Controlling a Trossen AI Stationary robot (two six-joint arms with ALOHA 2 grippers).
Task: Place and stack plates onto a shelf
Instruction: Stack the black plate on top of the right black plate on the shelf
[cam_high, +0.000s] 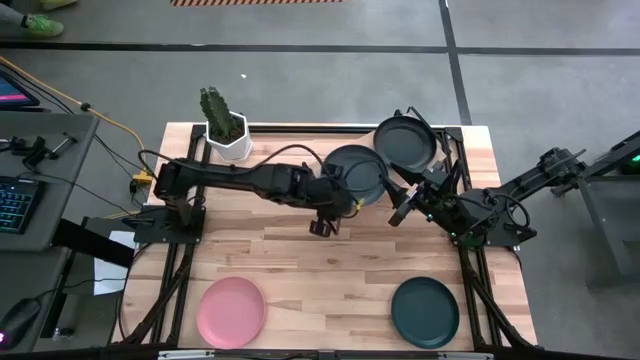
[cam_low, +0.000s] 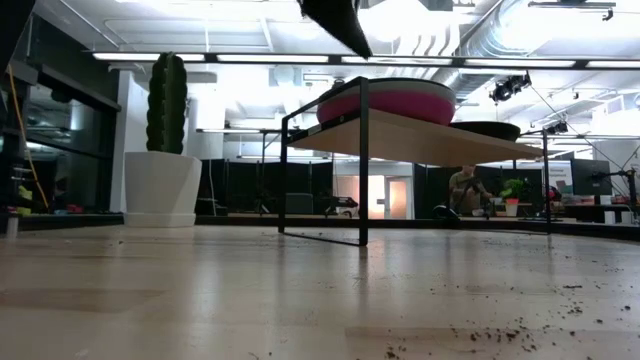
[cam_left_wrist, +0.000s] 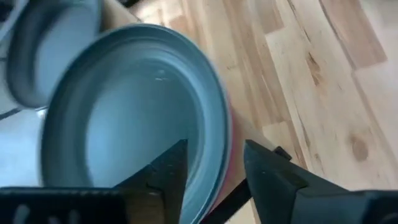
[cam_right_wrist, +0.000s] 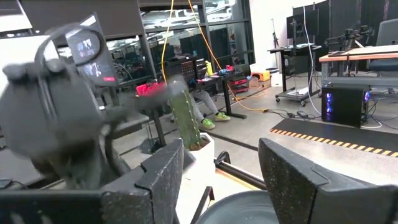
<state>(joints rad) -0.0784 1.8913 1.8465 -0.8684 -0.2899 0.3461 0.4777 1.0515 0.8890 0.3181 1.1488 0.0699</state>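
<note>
Both grippers empty beside the shelf's plate stacks

Left gripper (cam_high: 322, 226), fingers apart, hangs at 7 o'clock off the grey-green plate (cam_high: 355, 172) topping the magenta plate (cam_low: 385, 103) on the shelf (cam_low: 420, 138); bare tabletop (cam_high: 330, 270) lies below. Right gripper (cam_high: 404, 205), likewise spread and empty, sits at that plate's 4 o'clock. Both arms reach inward from the table's sides.

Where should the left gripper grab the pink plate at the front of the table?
On the rim. The light pink plate lies flat and shallow on the bare table, so there is nothing else to pinch; probably come from above at the edge nearest the left gripper, one finger inside, one outside.
</note>
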